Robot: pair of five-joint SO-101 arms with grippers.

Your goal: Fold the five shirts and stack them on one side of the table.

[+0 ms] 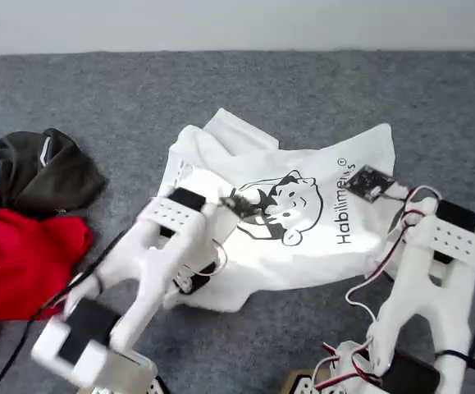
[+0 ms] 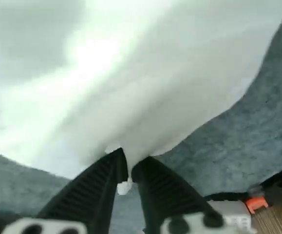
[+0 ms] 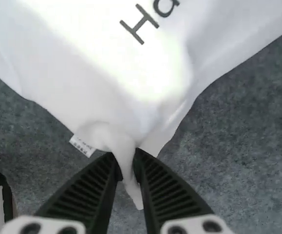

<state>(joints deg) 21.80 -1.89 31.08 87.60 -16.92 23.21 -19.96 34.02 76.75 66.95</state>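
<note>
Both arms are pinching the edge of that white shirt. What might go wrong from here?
The left fingers and the right fingers each pinch only a small bit at the edge of the white shirt, so the cloth may slip out when lifted. The shirt lies mostly flat, but with a sleeve sticking out at the far side, so a fold might come out crooked. The red shirt and dark shirt lie close beside it, and a wide swing might catch them.
</note>
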